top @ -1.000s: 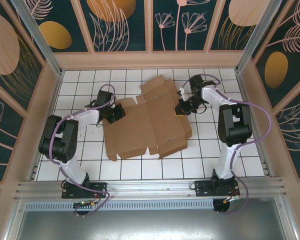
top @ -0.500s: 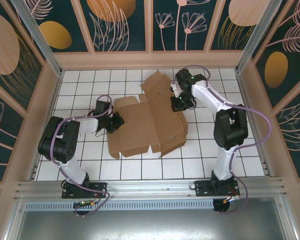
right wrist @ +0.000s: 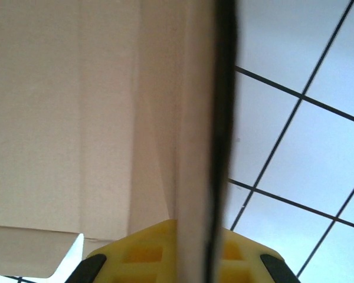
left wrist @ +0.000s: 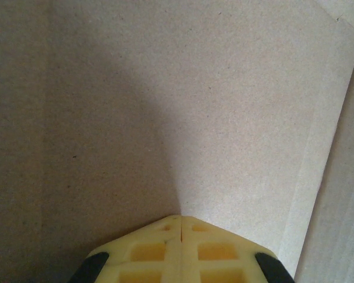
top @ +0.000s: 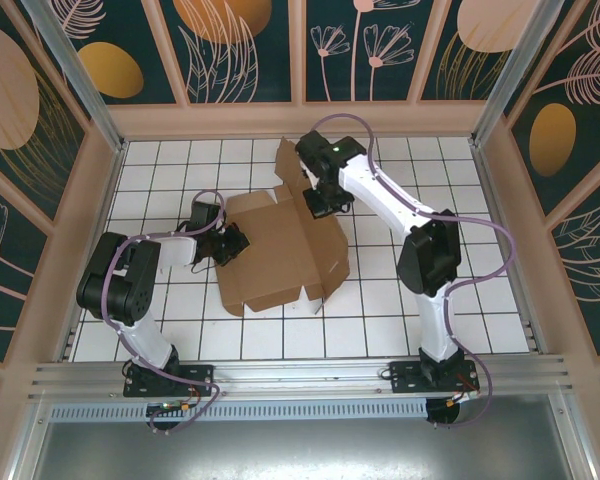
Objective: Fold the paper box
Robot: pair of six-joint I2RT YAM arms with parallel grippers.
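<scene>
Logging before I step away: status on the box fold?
Left gripper shut, tip against the paper box left panel. Right gripper shut on its raised right side. Box partly folded. Nothing seen in the way.

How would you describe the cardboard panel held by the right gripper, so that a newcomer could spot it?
On the white tiled table lies the brown paper box. Its right-hand panel is the one raised off the tiles, pinched at its far end by the right gripper, while the left part lies flat.
</scene>
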